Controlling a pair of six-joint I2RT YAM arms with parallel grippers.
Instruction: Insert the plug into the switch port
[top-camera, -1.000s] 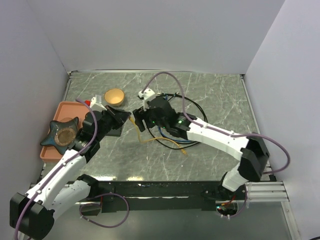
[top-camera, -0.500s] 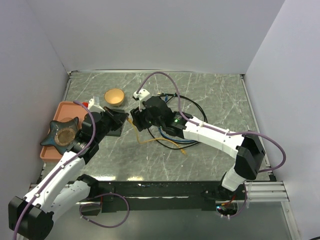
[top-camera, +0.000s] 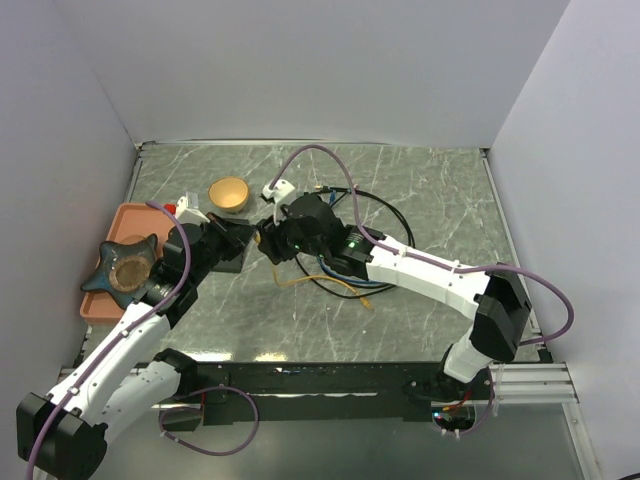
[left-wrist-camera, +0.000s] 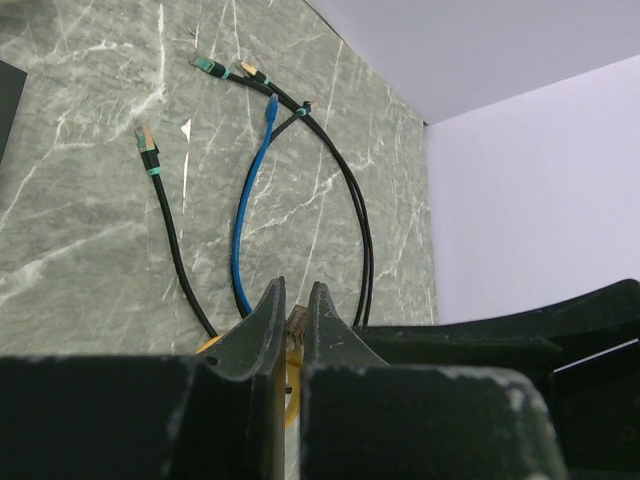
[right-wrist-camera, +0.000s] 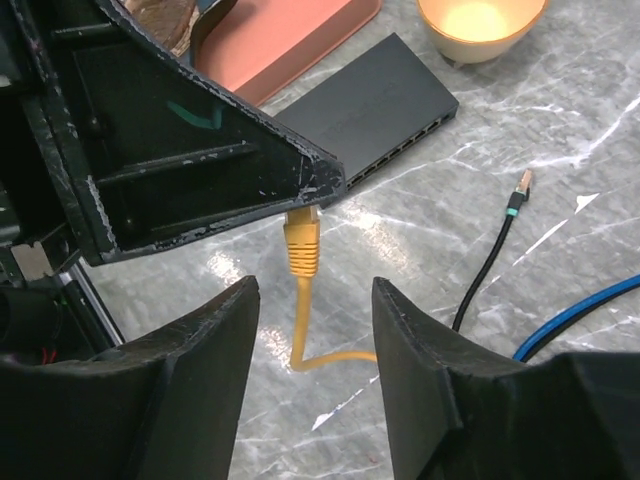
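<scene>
two claws are seen close together over the surface (right-wrist-camera: 600, 130), and the plug is not yet inserted. nearest, the right claw (right-wrist-camera: 312, 300) is held with its jaws apart, one on each side of the yellow cable (right-wrist-camera: 298, 335), which is touched by neither. just beyond, the yellow plug (right-wrist-camera: 302, 242) is pinched at its head by the left claw (left-wrist-camera: 297, 305), whose jaws are pressed shut on it, so the plug is hung above the surface. farther on, the switch (right-wrist-camera: 385, 100) is seen lying flat, its row of sockets turned toward the plug, with nothing seated in them as far as can be made out. pickup is judged done; a regrip, alignment with a socket and the push home are judged left. beyond the switch, an orange tray (right-wrist-camera: 300, 35) and a bowl (right-wrist-camera: 480, 25) are seen.
</scene>
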